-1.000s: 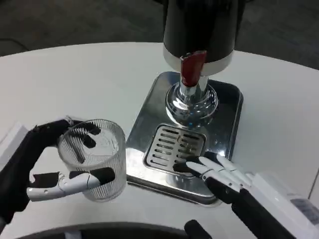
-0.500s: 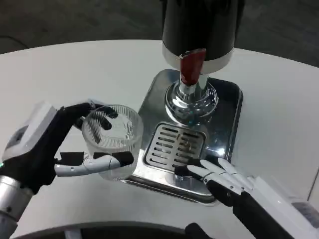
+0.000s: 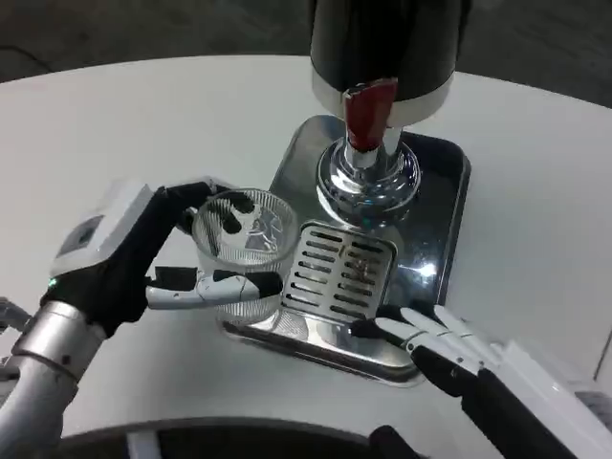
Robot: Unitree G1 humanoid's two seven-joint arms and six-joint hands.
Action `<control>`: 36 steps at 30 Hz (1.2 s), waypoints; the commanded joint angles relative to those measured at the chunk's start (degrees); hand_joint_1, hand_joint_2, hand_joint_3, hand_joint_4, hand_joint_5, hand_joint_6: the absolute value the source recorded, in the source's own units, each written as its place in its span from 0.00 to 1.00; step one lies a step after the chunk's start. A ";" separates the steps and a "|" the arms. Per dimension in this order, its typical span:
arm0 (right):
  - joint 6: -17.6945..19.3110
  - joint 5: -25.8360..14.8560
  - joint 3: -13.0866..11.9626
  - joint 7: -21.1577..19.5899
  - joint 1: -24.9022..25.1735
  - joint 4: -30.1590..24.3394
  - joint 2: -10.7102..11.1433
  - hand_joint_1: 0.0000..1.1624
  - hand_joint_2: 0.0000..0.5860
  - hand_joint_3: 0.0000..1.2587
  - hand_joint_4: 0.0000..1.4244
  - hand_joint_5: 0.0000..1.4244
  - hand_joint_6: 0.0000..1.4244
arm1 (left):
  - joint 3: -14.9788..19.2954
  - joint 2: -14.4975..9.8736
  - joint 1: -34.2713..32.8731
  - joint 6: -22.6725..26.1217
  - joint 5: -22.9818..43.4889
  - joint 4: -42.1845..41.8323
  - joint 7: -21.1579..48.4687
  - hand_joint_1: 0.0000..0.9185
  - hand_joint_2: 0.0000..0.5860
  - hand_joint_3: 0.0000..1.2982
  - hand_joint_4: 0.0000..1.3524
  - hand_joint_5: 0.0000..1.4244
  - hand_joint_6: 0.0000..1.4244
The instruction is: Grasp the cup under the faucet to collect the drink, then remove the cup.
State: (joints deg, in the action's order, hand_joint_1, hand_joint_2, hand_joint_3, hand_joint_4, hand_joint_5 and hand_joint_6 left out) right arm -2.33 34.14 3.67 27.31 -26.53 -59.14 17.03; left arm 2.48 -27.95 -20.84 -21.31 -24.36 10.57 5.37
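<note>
While sitting on the white table (image 3: 115, 115), the black drink dispenser (image 3: 382, 48) is rising at the tray's far end, its red tap lever (image 3: 368, 113) hanging over the chrome faucet base (image 3: 368, 186). Beneath it the steel drip tray (image 3: 440, 239) is lying flat, with the slotted grate (image 3: 339, 273) set in the tray's near half. Left of the tray, the left hand (image 3: 143, 263) is gripping the cup (image 3: 244, 253), fingers wrapping its ribbed wall from both sides. That clear cup is standing upright, long axis vertical, mouth pointing up, at the tray's left edge just beside the grate, not under the faucet. Cannot tell any liquid in it; only finger shapes and glare are showing through. At the tray's near right corner the right hand (image 3: 430, 339) is hovering with fingers stretched out and slightly apart, holding nothing, fingertips (image 3: 368, 328) above the tray rim near the grate.
</note>
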 commanded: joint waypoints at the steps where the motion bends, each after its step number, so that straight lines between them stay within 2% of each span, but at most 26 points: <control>1: 0.94 -0.66 -0.11 -0.37 -0.46 -0.86 -0.21 0.45 0.82 0.13 0.05 0.00 0.00 | -2.13 1.12 -2.82 -0.23 -1.19 1.44 -2.72 0.58 0.18 0.57 0.59 0.54 0.36; 12: -0.17 -0.76 0.28 -0.06 0.16 -0.72 -0.19 0.45 0.82 0.13 0.05 0.00 0.00 | -5.39 3.02 -6.11 1.28 -3.18 4.98 -5.61 0.58 0.18 0.56 0.59 0.54 0.36; 26: -1.06 -1.16 0.33 0.14 0.67 -0.65 -0.30 0.45 0.82 0.13 0.05 0.00 0.00 | -9.19 3.77 -10.69 2.56 -4.75 9.07 -6.73 0.58 0.18 0.56 0.59 0.54 0.36; 36: -1.65 -1.35 0.37 0.16 0.65 -0.70 -0.34 0.45 0.81 0.13 0.05 0.00 0.00 | -10.52 5.32 -11.32 4.04 -5.25 9.36 -6.84 0.58 0.19 0.56 0.59 0.54 0.36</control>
State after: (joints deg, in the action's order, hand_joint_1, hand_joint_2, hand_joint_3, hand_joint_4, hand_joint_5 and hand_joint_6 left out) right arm -3.12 33.38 4.04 27.32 -25.44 -59.14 16.73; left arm -7.19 -23.12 -32.00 -17.85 -29.47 19.71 -1.11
